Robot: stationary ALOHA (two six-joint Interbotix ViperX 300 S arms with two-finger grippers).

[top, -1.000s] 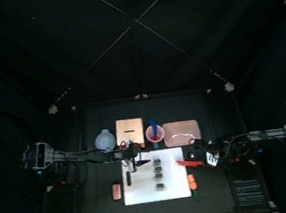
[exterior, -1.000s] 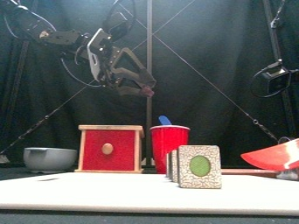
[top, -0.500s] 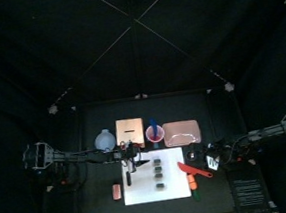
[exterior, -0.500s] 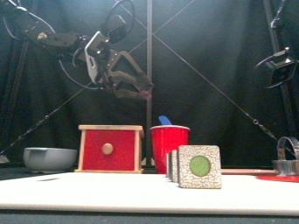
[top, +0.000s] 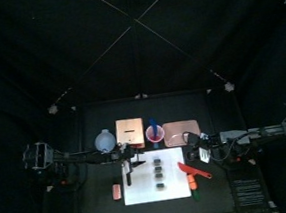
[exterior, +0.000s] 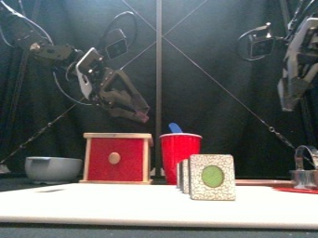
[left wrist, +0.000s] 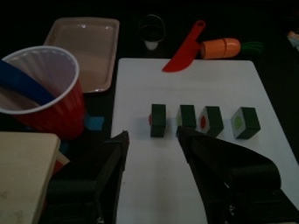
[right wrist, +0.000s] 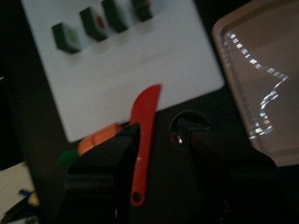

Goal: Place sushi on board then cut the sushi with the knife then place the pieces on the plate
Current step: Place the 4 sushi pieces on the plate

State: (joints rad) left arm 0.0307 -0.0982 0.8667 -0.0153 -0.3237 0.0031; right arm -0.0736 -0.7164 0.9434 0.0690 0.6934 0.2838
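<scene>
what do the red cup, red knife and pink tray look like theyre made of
The red cup looks like thin plastic, red outside and pale inside, with a rolled rim. The red knife seems to be moulded plastic: one solid colour and smooth. The pink tray is probably hard plastic too; its floor is shiny, with bright reflections across it.

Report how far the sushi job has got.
Done: sushi pieces lie cut in four on the white board; the red knife lies loose at its edge. In hand: open left hand to the left of the pieces; right hand raised. Left: the pink tray is empty.
</scene>
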